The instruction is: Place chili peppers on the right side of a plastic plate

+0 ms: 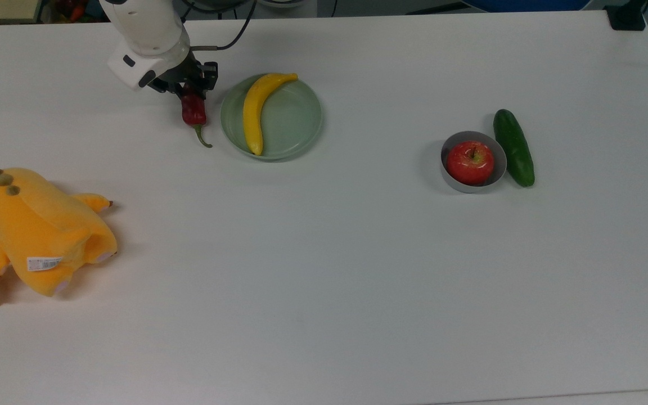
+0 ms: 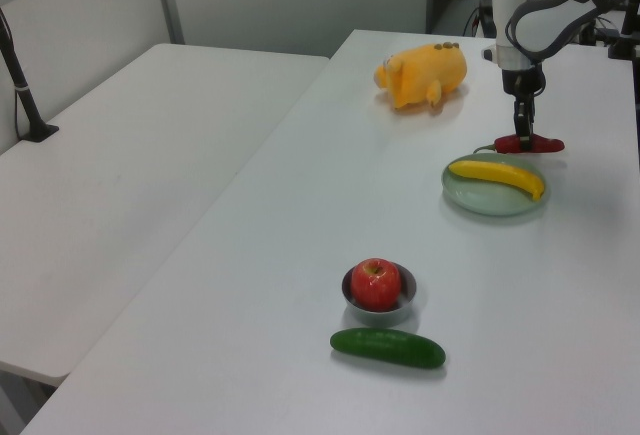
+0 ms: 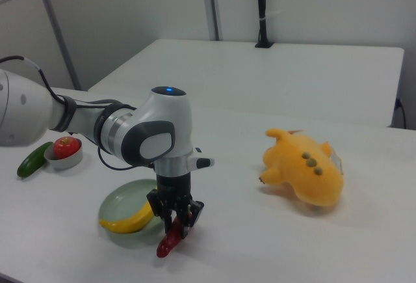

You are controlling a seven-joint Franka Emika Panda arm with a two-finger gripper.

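Note:
The dark red chili pepper (image 1: pixel 193 112) lies on the table between my gripper's opening fingers; its green stem points toward the top view's bottom. It is just to the top view's left of the pale green plastic plate (image 1: pixel 296 121), close to the rim. In the left view the chili pepper (image 2: pixel 530 142) lies level just beyond the plate (image 2: pixel 495 199), under my gripper (image 2: pixel 524 133). The right view shows the chili (image 3: pixel 170 242) on the table between the gripper's fingers beside the plate (image 3: pixel 123 206).
A yellow banana (image 1: pixel 256 107) lies across the plate. A yellow plush toy (image 1: pixel 40 229) sits at the top view's left. A grey bowl (image 1: pixel 456 180) with a red apple (image 1: pixel 470 162) and a dark green cucumber (image 1: pixel 513 147) stand at the top view's right.

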